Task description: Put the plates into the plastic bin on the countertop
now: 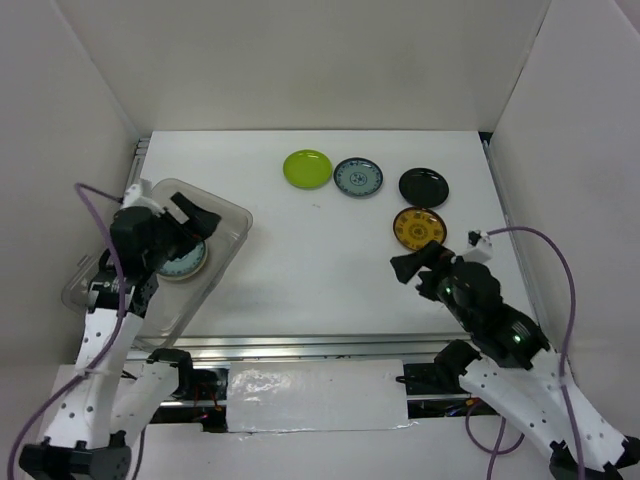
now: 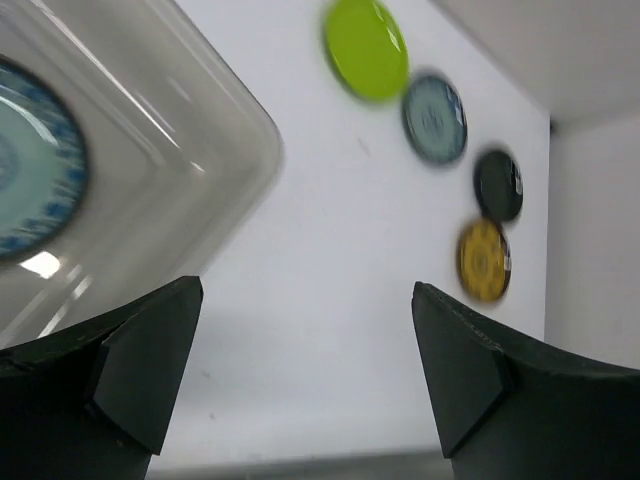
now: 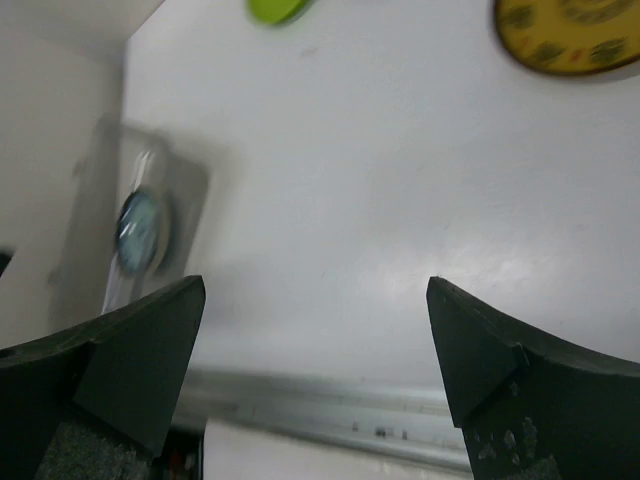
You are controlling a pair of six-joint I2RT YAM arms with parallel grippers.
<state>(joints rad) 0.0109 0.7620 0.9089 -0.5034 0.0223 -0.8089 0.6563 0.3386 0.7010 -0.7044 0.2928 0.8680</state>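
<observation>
Top external view: the plastic bin (image 1: pixel 228 212) stands at the left side of the desk (image 1: pixel 320 280), with one blue-white plate (image 1: pixel 190 264) lying flat inside it. The left end effector (image 1: pixel 198 218) hovers over the bin. The left wrist view shows its fingers spread wide with nothing between them.

Four plates lie on the far part of the desk: the lime green plate (image 1: pixel 307 168), a second blue-white plate (image 1: pixel 357 177) just beside it, the black plate (image 1: pixel 423 186), and the gold-patterned plate (image 1: pixel 418 228), which is nearest the right arm. No further plates are visible. The right end effector (image 1: pixel 413 258) hangs just short of the gold-patterned plate, also open and empty according to the right wrist view.

Assessment: one plate is delivered, and the step in hand is fetching the next. The gold-patterned plate is the likely candidate. The next move calls for the right end effector to lower over that plate's rim and close on the edge. Flat saucers offer little purchase, so a slip is possible.
</observation>
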